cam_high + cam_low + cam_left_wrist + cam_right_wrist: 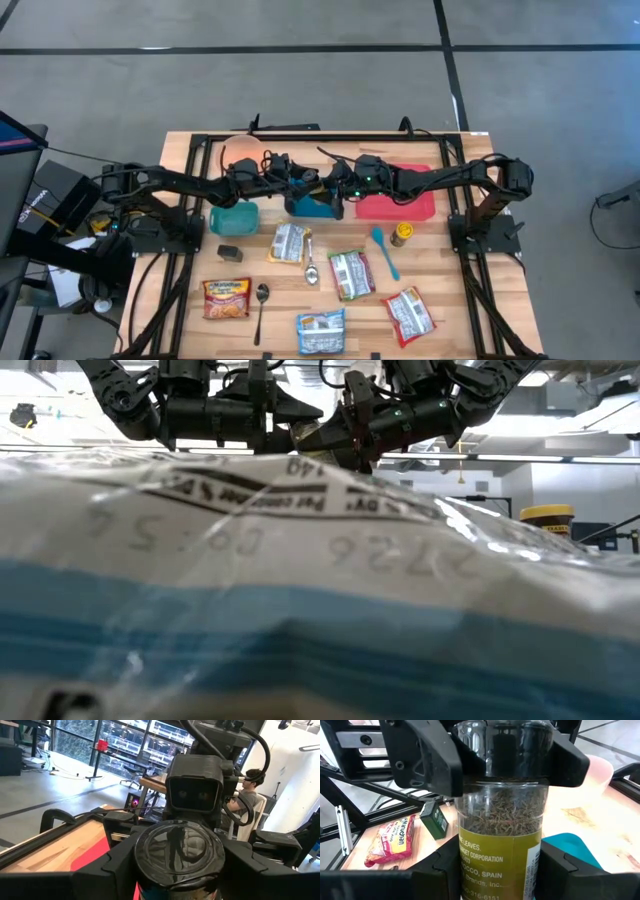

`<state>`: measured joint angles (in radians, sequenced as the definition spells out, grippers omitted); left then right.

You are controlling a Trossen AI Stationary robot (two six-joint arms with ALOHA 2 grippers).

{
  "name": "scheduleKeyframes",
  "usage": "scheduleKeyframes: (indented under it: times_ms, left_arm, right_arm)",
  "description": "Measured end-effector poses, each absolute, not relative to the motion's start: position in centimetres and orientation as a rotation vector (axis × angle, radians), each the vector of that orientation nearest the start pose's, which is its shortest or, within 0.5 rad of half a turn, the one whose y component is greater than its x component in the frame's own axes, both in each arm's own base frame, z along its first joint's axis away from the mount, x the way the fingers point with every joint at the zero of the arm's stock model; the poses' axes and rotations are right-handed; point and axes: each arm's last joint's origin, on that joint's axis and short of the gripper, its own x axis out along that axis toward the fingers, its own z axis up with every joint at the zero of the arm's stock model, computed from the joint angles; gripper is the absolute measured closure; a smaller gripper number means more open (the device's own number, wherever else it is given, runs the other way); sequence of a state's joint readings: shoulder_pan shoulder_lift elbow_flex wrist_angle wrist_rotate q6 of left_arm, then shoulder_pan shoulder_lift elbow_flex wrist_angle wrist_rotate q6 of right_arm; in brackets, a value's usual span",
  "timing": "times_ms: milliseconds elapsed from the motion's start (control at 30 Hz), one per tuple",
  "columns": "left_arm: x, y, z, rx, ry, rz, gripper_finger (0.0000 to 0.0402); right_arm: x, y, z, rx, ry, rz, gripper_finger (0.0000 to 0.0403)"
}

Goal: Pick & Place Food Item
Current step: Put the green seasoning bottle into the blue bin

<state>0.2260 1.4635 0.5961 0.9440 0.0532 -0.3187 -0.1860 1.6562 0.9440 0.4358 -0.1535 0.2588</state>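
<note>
- Above the worktop (pixel 180 150), both arms met over the blue bin (pixel 312 207).
- Right gripper (pixel 495 870) fingers clasped the herb jar (pixel 499 827) body.
- Left gripper (pixel 177 865) fingers clamped its black cap (pixel 178 849).

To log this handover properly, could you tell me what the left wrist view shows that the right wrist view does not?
Only the left wrist view: the jar's black lid from above, the red tray and a seated person. Only the right wrist view: the dried herbs, the yellow label and a ramen packet. Both: the spice jar in the right gripper's jaws, with the left gripper at its lid.
</note>
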Motion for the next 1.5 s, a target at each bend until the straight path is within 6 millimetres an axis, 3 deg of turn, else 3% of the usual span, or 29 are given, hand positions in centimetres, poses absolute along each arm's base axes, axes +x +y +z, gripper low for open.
scheduleKeyframes:
  times_ms: [200, 500, 700, 900, 1500]
  left_arm:
    - [28.5, 6.4, 22.5, -0.296, -0.1, 0.161, 0.0172]
    - [28.5, 6.4, 22.5, -0.297, -0.099, 0.164, 0.0203]
    - [28.5, 6.4, 22.5, -0.298, -0.1, 0.171, 0.0189]
    - [28.5, 6.5, 22.5, -0.288, -0.101, 0.187, 0.0204]
    - [28.4, 6.8, 21.9, -0.188, -0.04, 0.321, 0.0199]
  right_arm:
    - [35.4, -6.4, 22.5, 0.34, 0.271, -0.068, 0.0208]
    - [35.3, -6.9, 22.4, 0.341, 0.284, -0.084, 0.0139]
    - [35.2, -7.1, 22.3, 0.32, 0.289, -0.088, 0.0138]
    - [34.7, -7.2, 22.5, 0.31, 0.328, -0.095, 0.0138]
    - [31.6, -6.1, 24.8, 0.25, 0.471, -0.153, 0.0138]
